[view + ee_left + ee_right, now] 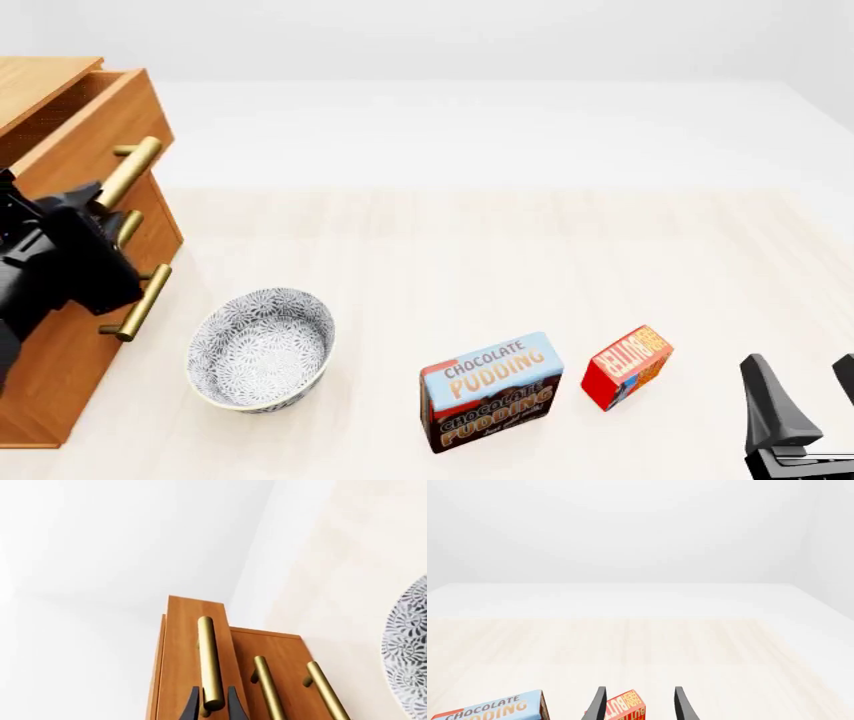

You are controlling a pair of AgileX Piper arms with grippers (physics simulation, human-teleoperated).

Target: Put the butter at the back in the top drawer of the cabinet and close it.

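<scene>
The left gripper (213,705) pinches the top drawer (100,120) handle; it could slip off. The right gripper (807,385), spread, sits at 3 o'clock of the butter (627,365).

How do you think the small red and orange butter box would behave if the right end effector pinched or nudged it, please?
The small red and orange butter box looks like a stiff carton, so it should probably hold its shape in a pinch. It seems to stand on a narrow edge, so a nudge could tip it. Being small, it is likely light.

left tool (96,197) partly hidden, butter (626,707) cropped
</scene>
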